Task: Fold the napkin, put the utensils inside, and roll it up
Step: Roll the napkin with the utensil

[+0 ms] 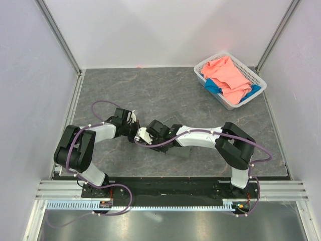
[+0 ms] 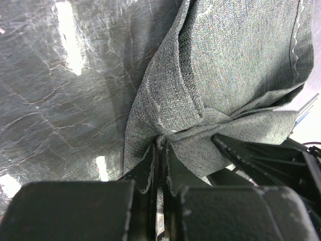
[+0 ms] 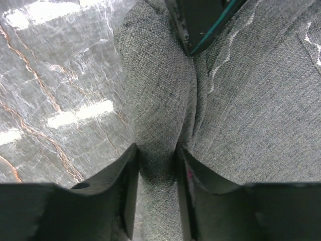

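Observation:
The dark grey napkin (image 1: 181,152) lies bunched mid-table under both wrists, mostly covered by them from above. My left gripper (image 2: 161,142) is shut on a pinched, gathered bit of the napkin (image 2: 230,55). My right gripper (image 3: 156,150) is closing on a rounded fold of the napkin (image 3: 251,100), its fingers (image 3: 125,165) astride the ridge. From above, the left gripper (image 1: 134,131) and right gripper (image 1: 146,134) almost touch. The utensils are out of view.
A white basket (image 1: 259,80) stands at the back right, holding a salmon-pink cloth (image 1: 228,75) and a blue cloth (image 1: 213,86). Part of the left gripper (image 3: 200,20) hangs just beyond my right fingers. White walls enclose the table on three sides.

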`<state>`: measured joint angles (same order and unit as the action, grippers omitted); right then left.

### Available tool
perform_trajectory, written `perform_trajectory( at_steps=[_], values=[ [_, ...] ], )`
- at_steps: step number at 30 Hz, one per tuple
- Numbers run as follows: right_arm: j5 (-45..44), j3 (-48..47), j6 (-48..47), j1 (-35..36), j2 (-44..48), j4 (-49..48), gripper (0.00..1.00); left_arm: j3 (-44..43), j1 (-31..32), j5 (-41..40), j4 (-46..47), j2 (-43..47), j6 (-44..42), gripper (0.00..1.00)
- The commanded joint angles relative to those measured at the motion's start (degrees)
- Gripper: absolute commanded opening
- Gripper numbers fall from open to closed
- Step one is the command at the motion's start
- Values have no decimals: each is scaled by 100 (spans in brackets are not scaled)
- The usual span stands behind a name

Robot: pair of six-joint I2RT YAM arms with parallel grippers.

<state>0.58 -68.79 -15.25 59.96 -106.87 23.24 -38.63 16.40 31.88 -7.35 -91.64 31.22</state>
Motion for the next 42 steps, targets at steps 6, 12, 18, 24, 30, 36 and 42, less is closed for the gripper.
perform_trajectory(
  at_steps=[6,12,18,24,30,36,42],
  values=[
    [908,112,109,-318,-159,206,33,40,-85,-717,-56,734,-117,34],
    [1813,42,154,-582,-97,444,30,365,-252,-1421,-64,1568,77,52],
    [2955,-309,145,-907,-369,804,29,944,-260,-1195,515,2184,16,57],
    [4001,-810,66,-1276,-782,1305,29,1384,-252,-289,1429,2335,7,64],
    [4845,-1188,-13,-1593,-1362,1639,30,1455,-243,-130,1640,2124,-37,66],
    [5486,-1522,-128,-1856,-1907,1876,30,1429,-199,82,1807,1807,-81,66],
    [5611,-1848,-145,-2006,-2329,2035,30,1385,-181,90,1869,1623,-151,63]
  ],
)
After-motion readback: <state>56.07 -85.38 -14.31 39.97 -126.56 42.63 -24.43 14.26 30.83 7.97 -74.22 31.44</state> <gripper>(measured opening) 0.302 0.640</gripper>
